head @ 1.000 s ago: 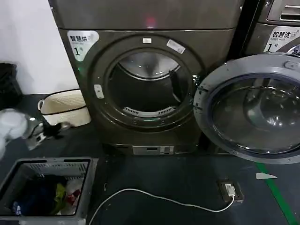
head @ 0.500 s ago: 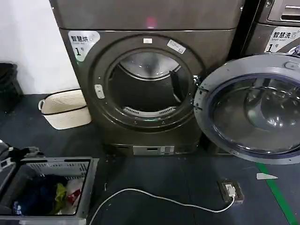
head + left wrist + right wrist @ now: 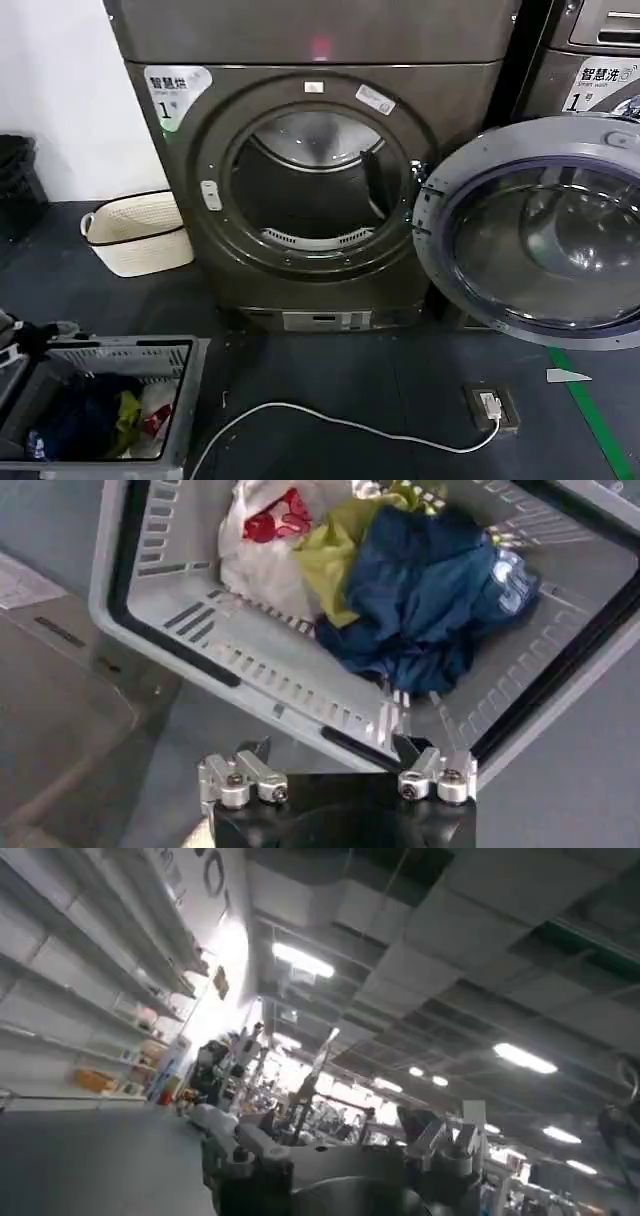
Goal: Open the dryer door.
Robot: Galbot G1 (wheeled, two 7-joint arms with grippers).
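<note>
Right, the dryer door (image 3: 535,235) hangs swung fully out to the right of the machine, its grey plastic inner face and dark glass bowl turned toward us, hinged at the right edge of the round opening. The dryer (image 3: 315,150) itself stands dead centre, its drum (image 3: 315,185) gaping, dark and bare, with a red light glowing on the panel above. A second machine (image 3: 590,60) sits just behind the open door on the right. Down on the floor to the left, a cream woven basket (image 3: 135,232) rests against the white wall, and nearer us a grey laundry bin (image 3: 110,400) holds a heap of clothes (image 3: 400,580), blue, yellow-green and white with red. The left gripper (image 3: 335,775) hovers just above the bin's near rim, its fingers set wide apart and holding nothing; from the head it shows as a dark shape at the bin's left edge. The right gripper (image 3: 345,1148) points up toward ceiling lights and shelving, well away from the dryer, and how its fingers stand I cannot tell. A white cable (image 3: 350,425) snakes across the dark floor to a small box (image 3: 492,405), beside a green floor line (image 3: 595,415).
</note>
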